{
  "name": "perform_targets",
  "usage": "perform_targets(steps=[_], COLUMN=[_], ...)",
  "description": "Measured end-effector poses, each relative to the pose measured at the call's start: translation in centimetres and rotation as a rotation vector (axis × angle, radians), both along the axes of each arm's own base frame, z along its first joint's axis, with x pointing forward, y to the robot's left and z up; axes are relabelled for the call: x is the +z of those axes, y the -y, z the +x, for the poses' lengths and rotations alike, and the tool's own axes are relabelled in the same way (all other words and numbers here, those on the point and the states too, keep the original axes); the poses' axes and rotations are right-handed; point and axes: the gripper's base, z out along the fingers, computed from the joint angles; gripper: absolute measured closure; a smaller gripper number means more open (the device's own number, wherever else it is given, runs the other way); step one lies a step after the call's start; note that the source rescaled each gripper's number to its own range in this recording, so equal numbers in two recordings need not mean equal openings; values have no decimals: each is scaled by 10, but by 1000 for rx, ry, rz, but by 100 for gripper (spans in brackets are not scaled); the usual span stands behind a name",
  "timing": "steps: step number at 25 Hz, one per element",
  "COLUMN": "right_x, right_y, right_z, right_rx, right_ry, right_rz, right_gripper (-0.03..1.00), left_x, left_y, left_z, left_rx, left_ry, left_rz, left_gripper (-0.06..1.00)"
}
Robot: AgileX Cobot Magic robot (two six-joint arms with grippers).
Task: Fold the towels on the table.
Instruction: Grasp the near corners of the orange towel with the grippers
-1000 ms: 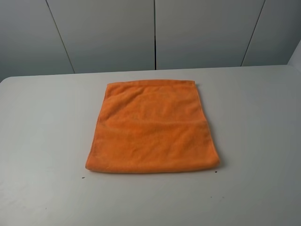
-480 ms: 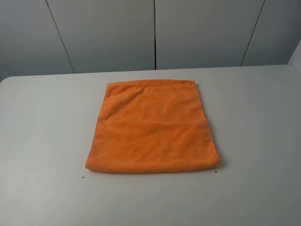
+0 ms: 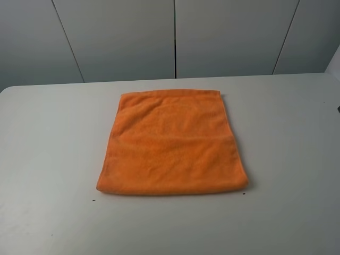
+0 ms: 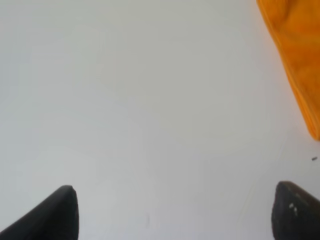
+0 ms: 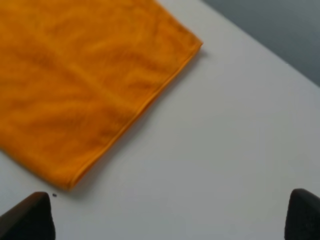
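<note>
The towel (image 3: 172, 143), a bright orange fuzzy cloth, lies flat in the middle of the white table (image 3: 53, 133). Its near edge looks thick and rounded, and a faint crease runs across it. In the left wrist view only one edge of the towel (image 4: 295, 50) shows, and my left gripper (image 4: 177, 210) stands open over bare table beside it. In the right wrist view a corner and hemmed side of the towel (image 5: 85, 80) show. My right gripper (image 5: 169, 215) is open above the table, clear of the cloth. Neither gripper touches or holds anything.
Grey wall panels (image 3: 175, 37) rise behind the table's far edge. A few tiny dark specks (image 3: 94, 200) lie on the tabletop near the cloth's front corners. A small dark tip (image 3: 338, 109) pokes in at the right edge of the exterior high view.
The towel has not moved. A small dark tip has come into the exterior high view at its right edge.
</note>
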Motion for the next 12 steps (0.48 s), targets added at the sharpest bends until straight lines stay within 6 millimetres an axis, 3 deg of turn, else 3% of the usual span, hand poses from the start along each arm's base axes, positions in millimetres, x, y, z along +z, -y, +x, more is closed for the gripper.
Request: perform_targets(steps=[6, 12], right_x=[-36, -66], right_y=[-21, -49], right_z=[44, 61], right_rx=[223, 399], right_ry=[-205, -334], right_rz=[-127, -230], right_gripper=[-3, -3], left_x=[-21, -51], left_y=[20, 47], left_z=[50, 82], left_rx=[-311, -670], left_ry=[-174, -215], left_rz=[110, 258], left_gripper=[-5, -5])
